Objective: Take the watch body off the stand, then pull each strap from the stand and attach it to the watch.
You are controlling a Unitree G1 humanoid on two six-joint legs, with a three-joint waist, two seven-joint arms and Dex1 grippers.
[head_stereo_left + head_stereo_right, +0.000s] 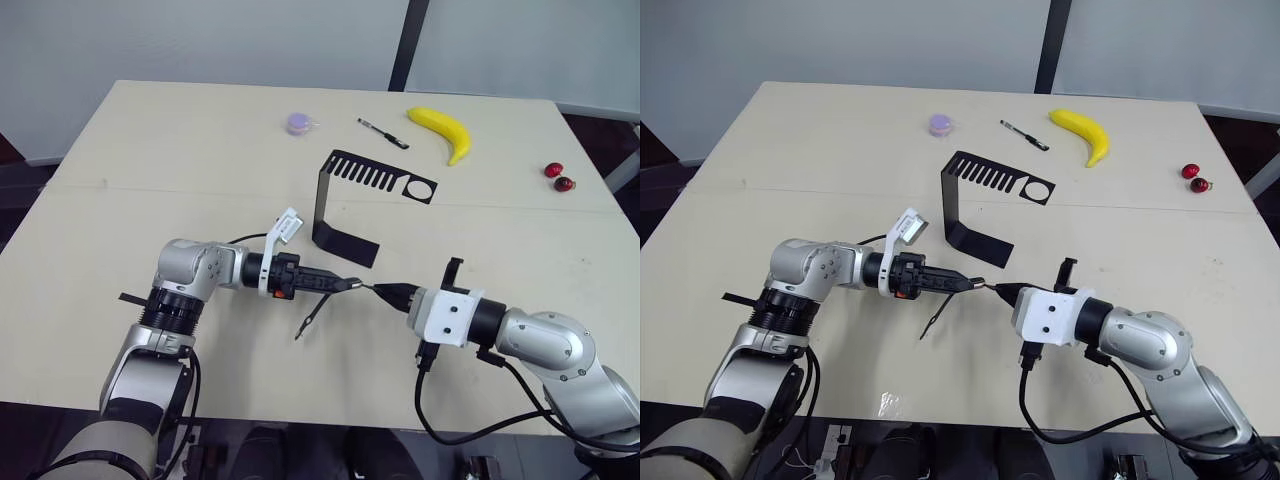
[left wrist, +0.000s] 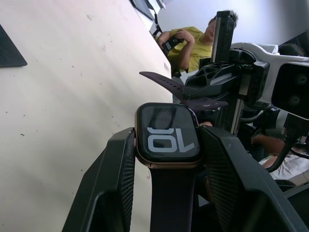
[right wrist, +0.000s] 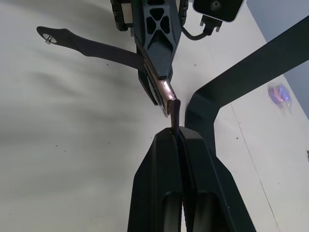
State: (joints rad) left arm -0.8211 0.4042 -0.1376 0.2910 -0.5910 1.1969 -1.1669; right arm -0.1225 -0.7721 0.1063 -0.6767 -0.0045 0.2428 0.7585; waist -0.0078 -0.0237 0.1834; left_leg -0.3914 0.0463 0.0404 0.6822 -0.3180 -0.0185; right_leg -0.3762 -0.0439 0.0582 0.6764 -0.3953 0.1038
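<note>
The watch body [image 2: 168,135] has its sides tucked behind the black fingers [image 2: 112,174], and its lower strap [image 2: 171,203] runs off the picture.

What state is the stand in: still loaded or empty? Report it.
Empty. The stand sits upright on the table with nothing on its slotted arm; the left gripper holds the watch body, one strap already attached.

Left fingers [image 1: 962,284] and right fingers [image 1: 1002,293] tip to tip over the table [image 1: 790,160], near the stand [image 1: 975,200].
</note>
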